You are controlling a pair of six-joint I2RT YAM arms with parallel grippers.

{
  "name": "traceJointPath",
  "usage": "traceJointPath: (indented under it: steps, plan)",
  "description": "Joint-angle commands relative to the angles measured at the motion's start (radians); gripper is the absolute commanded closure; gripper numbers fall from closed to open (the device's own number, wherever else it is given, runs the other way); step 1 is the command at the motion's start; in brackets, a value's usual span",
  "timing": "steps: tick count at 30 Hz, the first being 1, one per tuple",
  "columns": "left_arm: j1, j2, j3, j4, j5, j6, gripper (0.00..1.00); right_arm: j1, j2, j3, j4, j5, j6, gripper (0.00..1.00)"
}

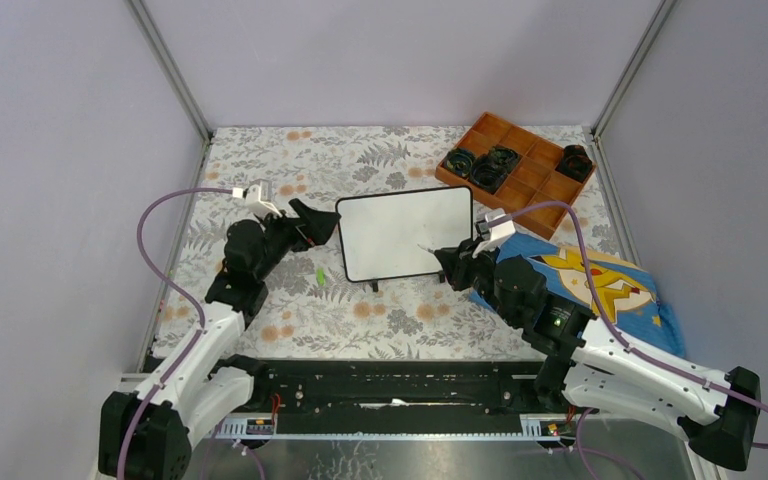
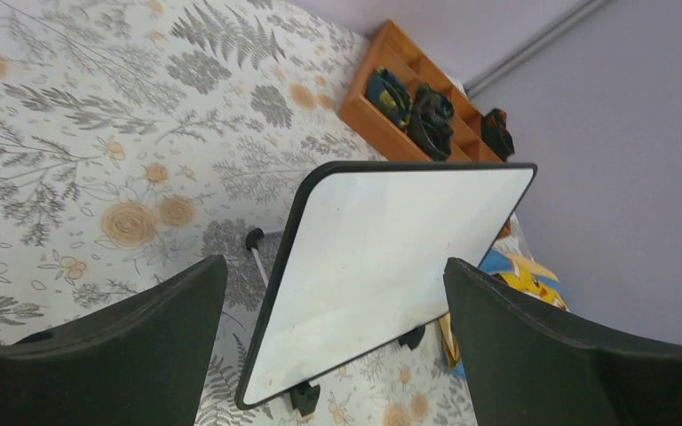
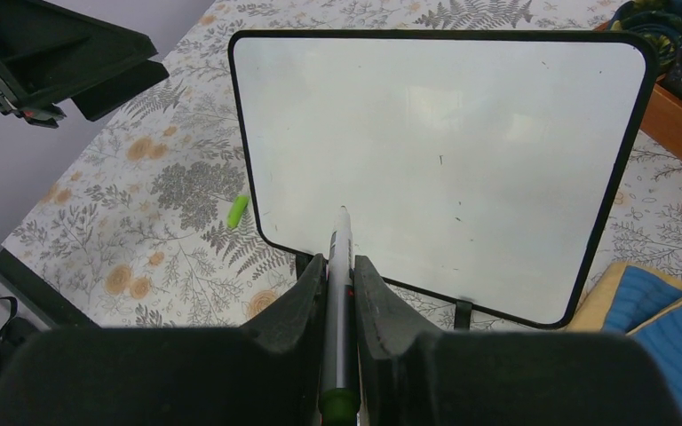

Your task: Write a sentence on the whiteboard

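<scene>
One hard press could topple the whiteboard (image 3: 444, 151) ahead — right gripper (image 3: 337, 266) clamps the marker (image 3: 341, 238), left gripper (image 2: 333, 266) gapes wide.

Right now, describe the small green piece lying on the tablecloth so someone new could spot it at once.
Find the whiteboard propped in the middle of the floral tablecloth. Just off the board's near left corner, flat on the cloth, lies a short green piece, possibly a marker cap. It is the only bright green spot on the grey and orange pattern, and it touches nothing.
</scene>
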Motion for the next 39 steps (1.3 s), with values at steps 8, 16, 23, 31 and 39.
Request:
traceJointPath:
  steps: [8, 16, 23, 31, 39]
  plan:
    - [-0.055, -0.002, 0.006, -0.080, -0.209, 0.138, 0.01, -0.002, 0.042, 0.044, 0.031, -0.085, -0.011, 1.00]
    - [-0.052, -0.010, 0.010, -0.107, -0.138, 0.193, 0.01, 0.033, 0.191, 0.107, 0.079, -0.065, -0.008, 1.00]
    - [-0.053, 0.019, 0.026, -0.136, -0.114, 0.198, 0.01, 0.113, 0.266, 0.152, 0.102, 0.063, -0.038, 1.00]
    - [-0.028, 0.037, 0.027, -0.132, -0.063, 0.164, 0.01, 0.182, 0.340, 0.158, 0.130, 0.072, -0.018, 1.00]
    - [-0.022, 0.043, 0.025, -0.126, -0.032, 0.154, 0.01, 0.224, 0.309, 0.101, 0.123, 0.095, -0.004, 1.00]
